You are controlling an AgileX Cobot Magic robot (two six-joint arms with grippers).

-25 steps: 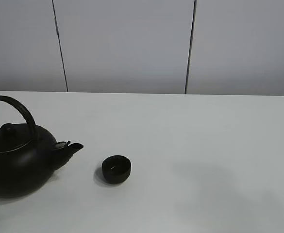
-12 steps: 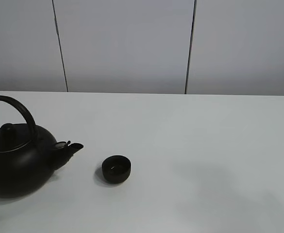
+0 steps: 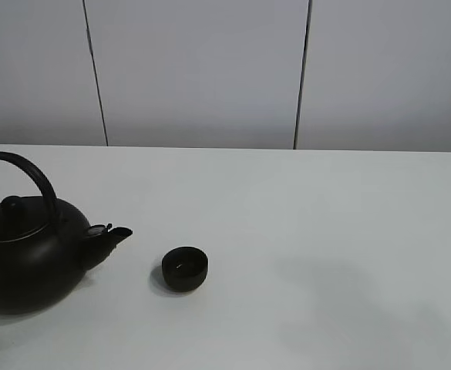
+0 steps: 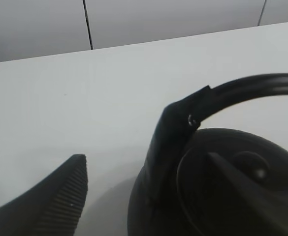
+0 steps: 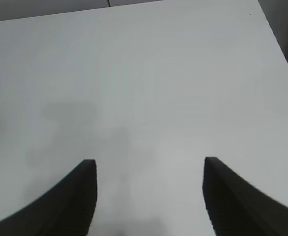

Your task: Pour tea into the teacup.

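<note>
Only at the far left edge has anything shifted: the dark bit of the left gripper (image 4: 144, 156) beside the kettle (image 3: 28, 262) handle (image 3: 32, 173) now shows a little further in. Kettle and teacup (image 3: 184, 269) sit where they were.

The left gripper's jaws stand apart on either side of the handle's left end, with a gap still showing on one side, so nothing is gripped. The right gripper (image 5: 149, 161) hangs over bare table (image 3: 325, 231), jaws apart and empty.

The teacup stands upright on the table just right of the kettle's spout, not touching it. A tiny glint shows inside it, though whether that is tea cannot be told.

The table is plain white and matte, with a soft grey shadow (image 3: 325, 297) at near right. Behind it is a pale grey panelled wall (image 3: 202, 69), split by two thin dark seams (image 3: 94, 73).
</note>
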